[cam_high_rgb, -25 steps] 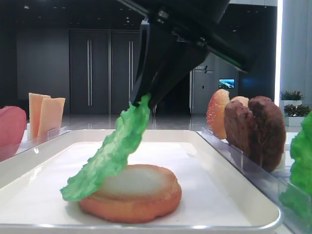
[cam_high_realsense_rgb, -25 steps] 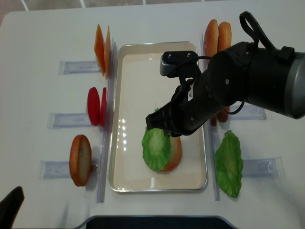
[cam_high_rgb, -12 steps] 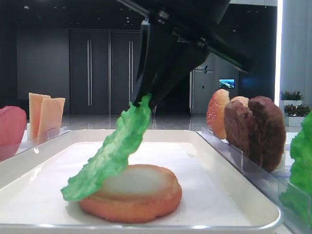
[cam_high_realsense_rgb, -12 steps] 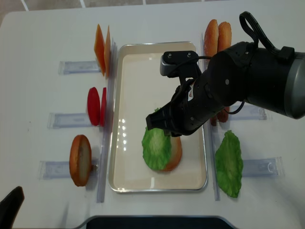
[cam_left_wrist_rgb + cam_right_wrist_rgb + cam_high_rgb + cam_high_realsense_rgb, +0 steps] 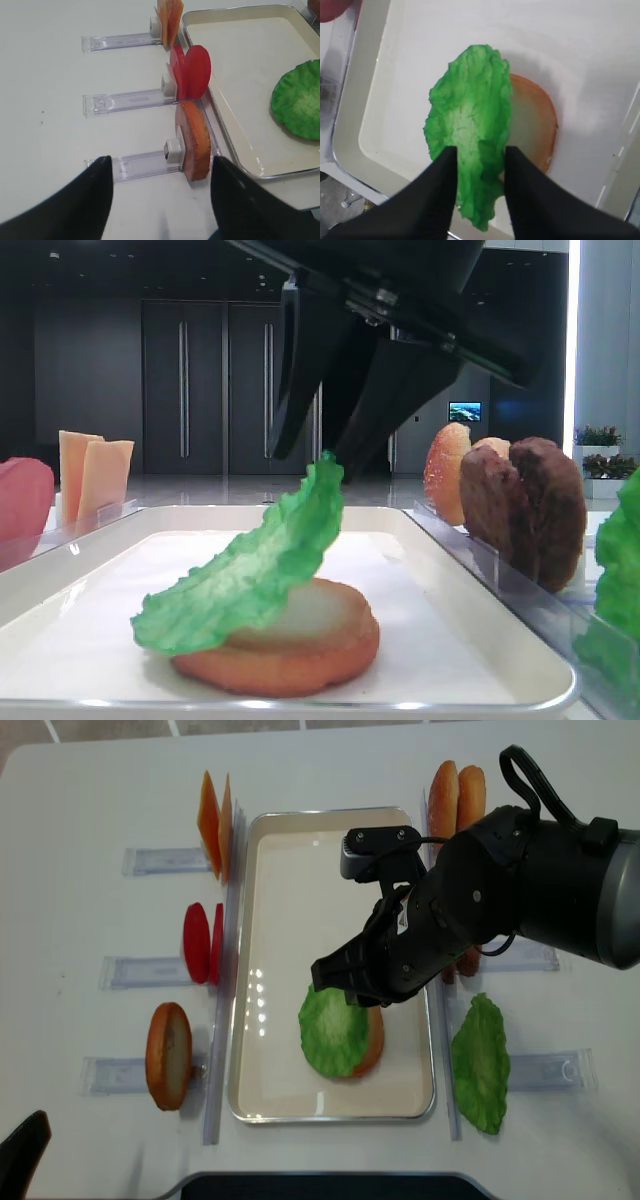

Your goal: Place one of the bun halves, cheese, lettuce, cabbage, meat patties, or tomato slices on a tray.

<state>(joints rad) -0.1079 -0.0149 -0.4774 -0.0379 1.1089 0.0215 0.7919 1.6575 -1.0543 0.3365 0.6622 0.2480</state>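
Observation:
A green lettuce [image 5: 250, 565] leaf leans on a bun half [image 5: 300, 650] lying flat in the white tray [image 5: 480, 610]. Its lower edge rests on the bun and its upper edge still stands up. My right gripper [image 5: 312, 452] hangs just above it, open, with the leaf's tip below the two black fingers and free of them. In the right wrist view the lettuce [image 5: 470, 125] covers the left part of the bun [image 5: 535, 125], with the gripper [image 5: 480, 149] straddling its near end. My left gripper [image 5: 162, 159] is open over bare table near an upright bun half [image 5: 192, 142].
Clear holders flank the tray [image 5: 290, 850]. On the left stand cheese [image 5: 215, 820], tomato slices [image 5: 203, 942] and a bun half [image 5: 168, 1055]. On the right are more bun halves [image 5: 455, 795], meat patties [image 5: 525, 505] and a second lettuce leaf [image 5: 480, 1060].
My right gripper's jaws have opened and let go of the lettuce. The leaf has sagged lower onto the bun. The left arm has not moved.

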